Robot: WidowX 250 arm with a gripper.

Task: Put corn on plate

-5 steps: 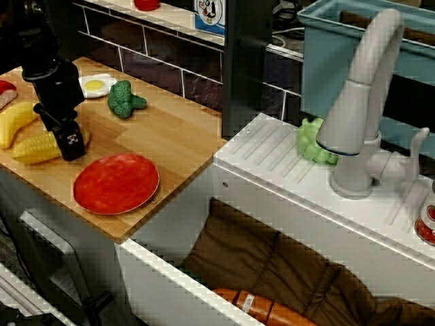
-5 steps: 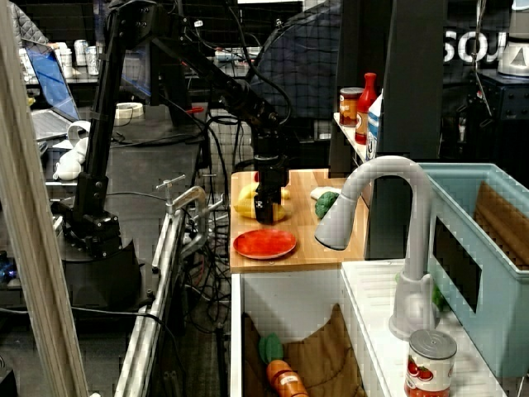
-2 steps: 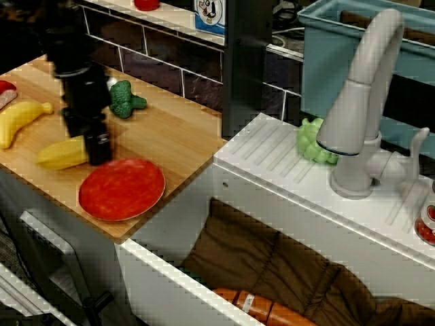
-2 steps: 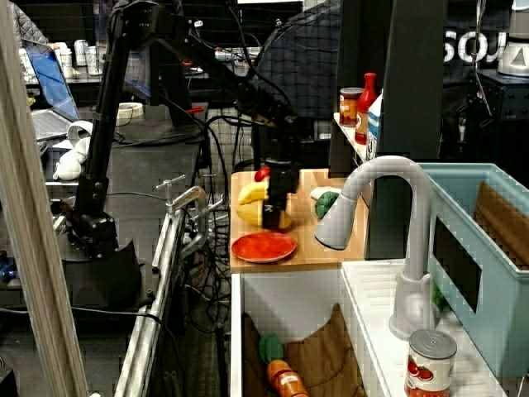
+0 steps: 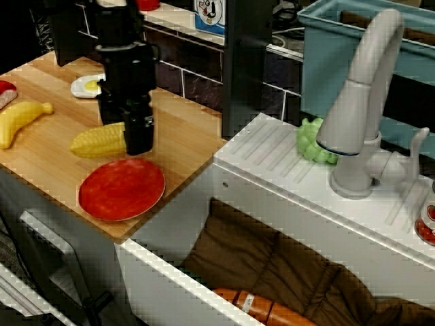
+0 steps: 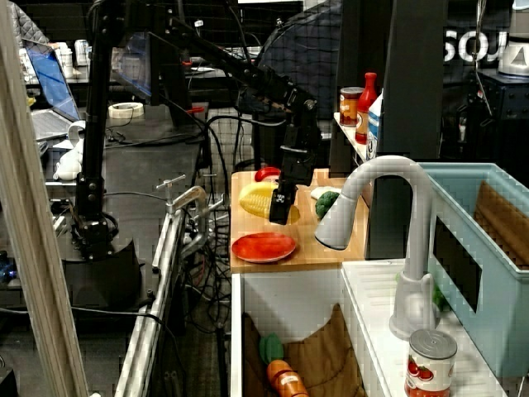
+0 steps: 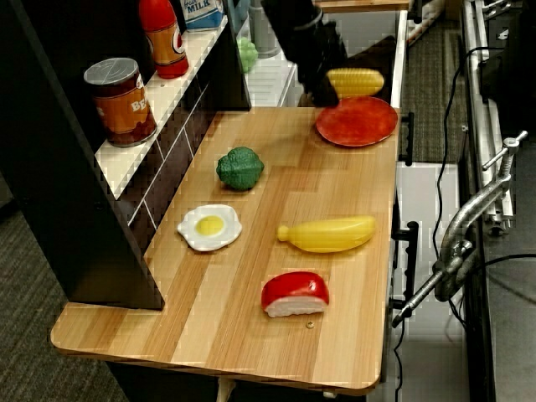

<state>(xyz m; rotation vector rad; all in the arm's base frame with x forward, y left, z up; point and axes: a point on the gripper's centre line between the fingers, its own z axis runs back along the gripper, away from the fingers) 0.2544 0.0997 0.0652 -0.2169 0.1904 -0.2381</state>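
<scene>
The corn (image 5: pixel 98 141) is a bumpy yellow cob held level by its thick end in my black gripper (image 5: pixel 139 144), which is shut on it. It hangs in the air above the flat red plate (image 5: pixel 122 189) near the board's front edge. From the opposite side, the corn (image 7: pixel 356 82) shows beyond the plate (image 7: pixel 356 121), with the gripper (image 7: pixel 325 92) to its left. In the side view the corn (image 6: pixel 259 198) and gripper (image 6: pixel 283 213) are raised above the plate (image 6: pixel 264 246).
A yellow banana (image 5: pixel 20 121), a fried-egg toy (image 5: pixel 87 85), a green broccoli (image 7: pixel 240 167) and a red-and-white toy (image 7: pixel 295 293) lie on the wooden board. A shelf with a can (image 7: pixel 123 100) runs along the back. The sink and grey faucet (image 5: pixel 360 102) are to the right.
My gripper has carried the corn right and upward, away from the banana, to above the plate. The plate slid slightly to the right early on.
</scene>
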